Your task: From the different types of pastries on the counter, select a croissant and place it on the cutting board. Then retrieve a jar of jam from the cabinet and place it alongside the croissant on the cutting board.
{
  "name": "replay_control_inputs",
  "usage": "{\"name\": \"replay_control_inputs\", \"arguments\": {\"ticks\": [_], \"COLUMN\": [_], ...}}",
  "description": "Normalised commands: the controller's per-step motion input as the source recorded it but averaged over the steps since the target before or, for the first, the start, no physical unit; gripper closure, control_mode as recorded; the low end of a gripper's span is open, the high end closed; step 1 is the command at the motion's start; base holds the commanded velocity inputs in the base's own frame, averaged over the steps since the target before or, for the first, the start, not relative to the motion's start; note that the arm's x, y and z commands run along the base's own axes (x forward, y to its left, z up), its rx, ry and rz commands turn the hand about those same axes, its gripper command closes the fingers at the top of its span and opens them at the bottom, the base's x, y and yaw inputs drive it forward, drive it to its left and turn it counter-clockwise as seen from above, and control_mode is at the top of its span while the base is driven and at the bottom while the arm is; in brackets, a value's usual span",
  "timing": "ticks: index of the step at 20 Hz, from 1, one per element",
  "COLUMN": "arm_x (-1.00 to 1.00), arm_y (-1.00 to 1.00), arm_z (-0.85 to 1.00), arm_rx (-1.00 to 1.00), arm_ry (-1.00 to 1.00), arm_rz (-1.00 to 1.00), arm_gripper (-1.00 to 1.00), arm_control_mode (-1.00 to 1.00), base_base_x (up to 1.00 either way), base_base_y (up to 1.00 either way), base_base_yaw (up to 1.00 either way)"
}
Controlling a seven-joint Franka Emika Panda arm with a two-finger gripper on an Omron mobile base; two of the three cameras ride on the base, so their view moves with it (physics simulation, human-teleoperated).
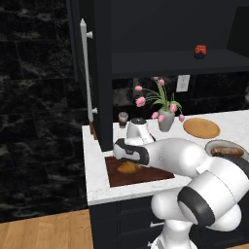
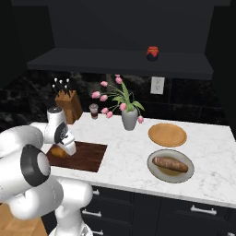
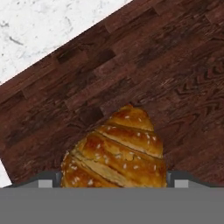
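The croissant is golden-brown and sits low over the dark reddish cutting board, between my fingertips. My gripper is shut on the croissant, one tip at each of its sides. In the left base view the hand reaches down over the board with the croissant under the gripper. From the right base view the croissant lies at the board's left end below the gripper. The red jar of jam stands on the open cabinet's dark shelf.
The cabinet door stands open at the counter's left end. A vase of pink flowers and a brown cup stand behind the board, with a knife block at the left. A long roll on a plate and a round tan disc lie to the right.
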Motion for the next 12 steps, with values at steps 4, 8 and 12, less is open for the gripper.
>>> {"name": "replay_control_inputs", "arguments": {"ticks": [4,8,12], "arm_x": [0.14,0.29,0.03], "arm_y": [0.03,0.03,-0.02], "arm_z": [-0.4,-0.11,-0.06], "arm_rx": [0.0,0.0,0.0], "arm_ry": [0.0,0.0,0.0], "arm_rz": [0.0,0.0,0.0], "arm_gripper": [1.0,-1.0,-1.0], "arm_control_mode": [-1.0,-1.0,-1.0], "base_base_x": [0.0,0.0,0.0], "base_base_y": [0.0,0.0,0.0], "base_base_yaw": [0.0,0.0,0.0]}}
